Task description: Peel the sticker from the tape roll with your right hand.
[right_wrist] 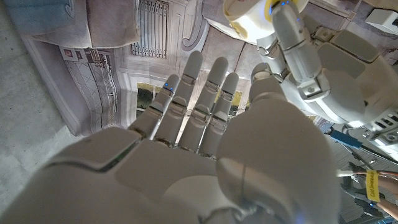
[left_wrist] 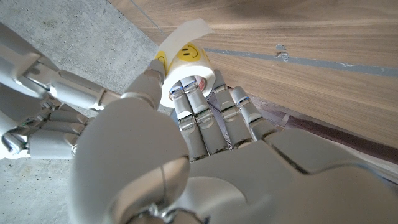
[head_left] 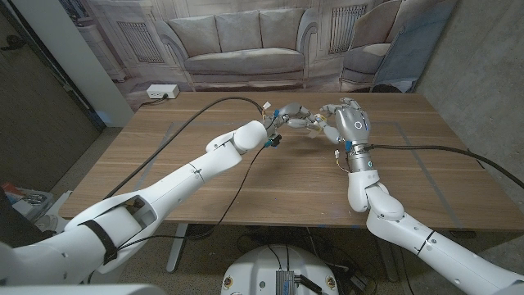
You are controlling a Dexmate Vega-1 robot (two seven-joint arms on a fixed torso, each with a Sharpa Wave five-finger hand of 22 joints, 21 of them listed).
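Now the left hand holds the white tape roll up above the table's far middle, fingers curled around and through it, with the smiley sticker's free tab sticking out. Just beside it, the right hand has fingers spread, holding nothing. Judging by this, the peel hasn't begun; next comes pinching that tab

No readable text; a smiley-face sticker marks the tape roll.

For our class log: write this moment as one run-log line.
left robot hand: holds tape roll | right robot hand: at roll, open | sticker: still on
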